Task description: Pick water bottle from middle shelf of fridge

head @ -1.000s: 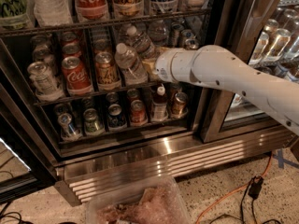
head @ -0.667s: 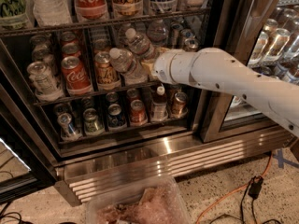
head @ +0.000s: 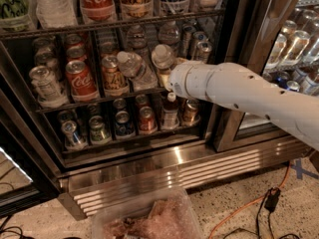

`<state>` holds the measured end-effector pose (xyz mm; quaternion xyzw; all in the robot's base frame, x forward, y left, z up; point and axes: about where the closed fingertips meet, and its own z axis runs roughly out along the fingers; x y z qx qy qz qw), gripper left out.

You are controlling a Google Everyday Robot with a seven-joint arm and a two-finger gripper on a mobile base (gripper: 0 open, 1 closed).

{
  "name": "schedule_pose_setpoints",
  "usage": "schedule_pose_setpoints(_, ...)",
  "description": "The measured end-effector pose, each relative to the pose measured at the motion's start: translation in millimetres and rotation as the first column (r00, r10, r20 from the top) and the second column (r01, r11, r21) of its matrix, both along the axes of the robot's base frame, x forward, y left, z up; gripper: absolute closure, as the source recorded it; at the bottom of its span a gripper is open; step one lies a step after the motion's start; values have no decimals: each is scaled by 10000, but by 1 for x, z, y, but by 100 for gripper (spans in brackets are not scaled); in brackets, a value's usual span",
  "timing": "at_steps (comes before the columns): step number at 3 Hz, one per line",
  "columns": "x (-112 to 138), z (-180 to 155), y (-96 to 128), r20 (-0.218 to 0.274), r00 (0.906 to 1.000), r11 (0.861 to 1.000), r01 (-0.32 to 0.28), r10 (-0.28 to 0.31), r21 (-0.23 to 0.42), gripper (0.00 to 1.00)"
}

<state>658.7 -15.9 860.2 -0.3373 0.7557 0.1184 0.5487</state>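
Note:
The fridge (head: 149,173) stands open with its steel base grille at the bottom. On the middle shelf (head: 99,99), a clear ribbed water bottle (head: 135,69) with a white cap leans steeply to the left. A second water bottle (head: 162,58) stands just right of it, and more stand behind. My white arm reaches in from the right. My gripper (head: 164,79) is at the shelf's front, right beside the leaning bottle's base and below the second bottle. The wrist (head: 187,81) hides most of the gripper.
Coca-Cola cans (head: 79,78) and other cans fill the shelf's left lanes. The lower shelf holds cans and a white-capped bottle (head: 171,108). A steel door post (head: 239,59) stands behind the arm. A clear plastic bin (head: 149,218) and an orange cable (head: 249,203) lie on the floor.
The front water bottle has tipped a little further to the left. The arm has hardly moved.

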Motion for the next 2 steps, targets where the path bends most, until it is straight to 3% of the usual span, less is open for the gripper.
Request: schedule_pose_setpoints(2, -22, 26, -1, 628, 9980, 9998, -43, 30, 201, 100)
